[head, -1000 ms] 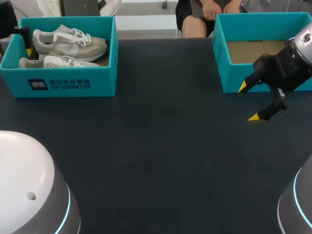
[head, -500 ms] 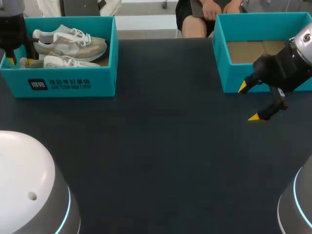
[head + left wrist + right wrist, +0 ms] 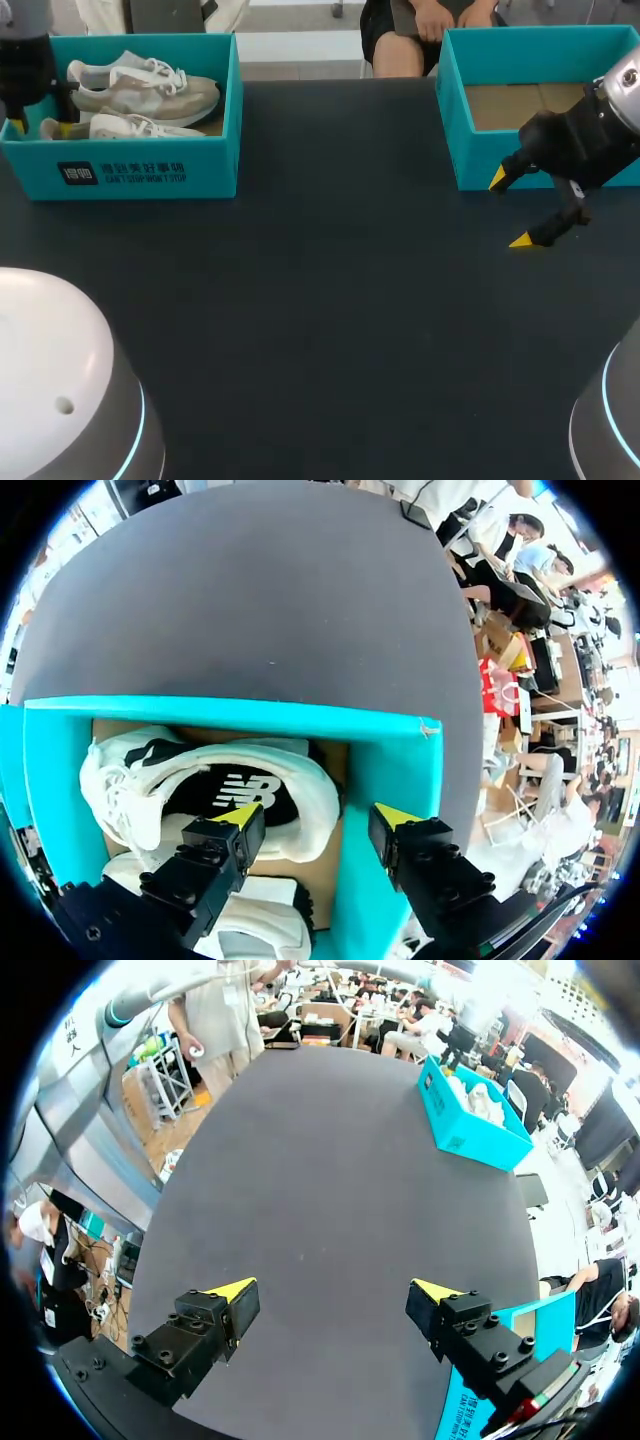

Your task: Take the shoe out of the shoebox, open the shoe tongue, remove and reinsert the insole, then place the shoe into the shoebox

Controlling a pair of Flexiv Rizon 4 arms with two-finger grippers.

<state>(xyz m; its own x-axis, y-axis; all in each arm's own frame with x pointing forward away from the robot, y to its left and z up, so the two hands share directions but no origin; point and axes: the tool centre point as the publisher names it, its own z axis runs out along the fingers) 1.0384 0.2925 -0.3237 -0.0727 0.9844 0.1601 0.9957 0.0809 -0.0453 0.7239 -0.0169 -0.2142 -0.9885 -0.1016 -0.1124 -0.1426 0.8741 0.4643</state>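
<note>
A dark counter (image 3: 340, 300) carries two teal open-topped boxes, well apart, one toward each far corner. The shoebox (image 3: 150, 172) on the left holds two pale shoes lying side by side on their soles: the far shoe (image 3: 140, 88) along the back wall and the near shoe (image 3: 130, 127) against the front wall. The second box (image 3: 455, 140) on the right shows only its brown cardboard floor (image 3: 520, 100).

The left arm (image 3: 25, 65) comes down over the shoebox's left end. The left jaws are released and only part open. They are within that end wall, with one yellow tip over the heel end of a shoe and the other just inside the wall. In the left wrist view the wall (image 3: 385, 770) stands behind the outer finger, one shoe (image 3: 230, 790) lies ahead of the inner finger and the other shoe (image 3: 260, 920) lies under it. Neither shoe is gripped.

The right arm (image 3: 590, 140) hangs just in front of the second box's near left corner. The right jaws are also released and grasp nothing, their tips pointing out over bare counter.

Counted: two boxes, two shoes, two arms.
</note>
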